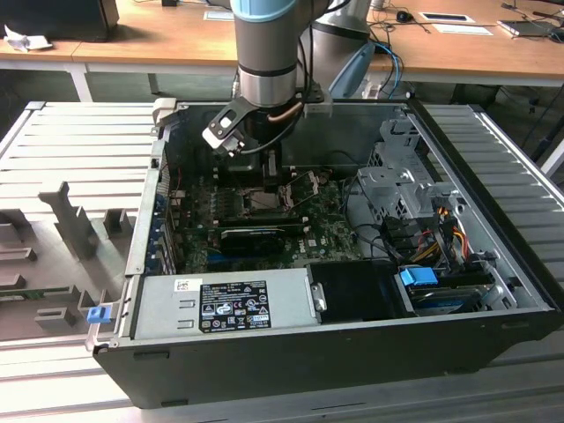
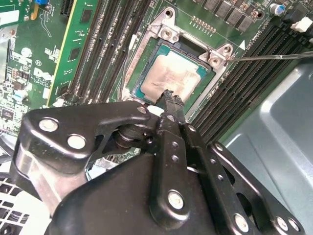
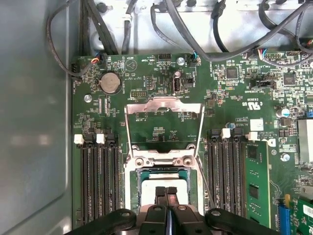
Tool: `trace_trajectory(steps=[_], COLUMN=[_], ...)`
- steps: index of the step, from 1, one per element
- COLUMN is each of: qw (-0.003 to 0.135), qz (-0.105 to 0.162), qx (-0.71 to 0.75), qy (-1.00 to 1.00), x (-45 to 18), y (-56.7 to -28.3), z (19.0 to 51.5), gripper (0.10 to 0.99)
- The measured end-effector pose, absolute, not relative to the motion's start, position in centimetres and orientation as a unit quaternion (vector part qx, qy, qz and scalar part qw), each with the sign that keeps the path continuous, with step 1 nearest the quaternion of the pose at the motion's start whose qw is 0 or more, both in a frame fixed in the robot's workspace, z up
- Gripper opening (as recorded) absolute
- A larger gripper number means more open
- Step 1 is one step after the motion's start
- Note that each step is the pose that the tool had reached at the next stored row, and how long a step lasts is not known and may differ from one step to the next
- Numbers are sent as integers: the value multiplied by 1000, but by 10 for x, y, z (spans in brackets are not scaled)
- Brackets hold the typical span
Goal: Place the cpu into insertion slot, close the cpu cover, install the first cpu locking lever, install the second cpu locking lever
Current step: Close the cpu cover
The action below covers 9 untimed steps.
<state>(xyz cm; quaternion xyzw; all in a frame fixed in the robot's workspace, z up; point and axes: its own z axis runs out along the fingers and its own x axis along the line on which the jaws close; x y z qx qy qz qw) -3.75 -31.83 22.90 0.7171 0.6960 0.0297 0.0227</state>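
Black gripper (image 3: pixel 166 192), fingertips together and empty, just above pale silvery-grey square cpu (image 2: pixel 171 76), seated in socket (image 2: pixel 168 33); beyond it, thin metal hinged cpu cover (image 3: pixel 164 104) open for access.

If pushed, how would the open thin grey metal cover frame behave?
The cpu cover is hinged at the socket, so it would probably swing rather than slide. Its narrow side rails look springy; being mostly opening, it is likely light.

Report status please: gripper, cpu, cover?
Gripper shut, tips at cpu, contact unclear. Cpu lying in socket. Cpu cover open, not yet closed.
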Motion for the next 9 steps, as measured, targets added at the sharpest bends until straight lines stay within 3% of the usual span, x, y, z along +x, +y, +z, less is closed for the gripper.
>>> trace_trajectory(steps=[9], qw=[23], qz=[30], qx=[717], qy=[696], x=[-37], y=[-318], z=[232], gripper=[106])
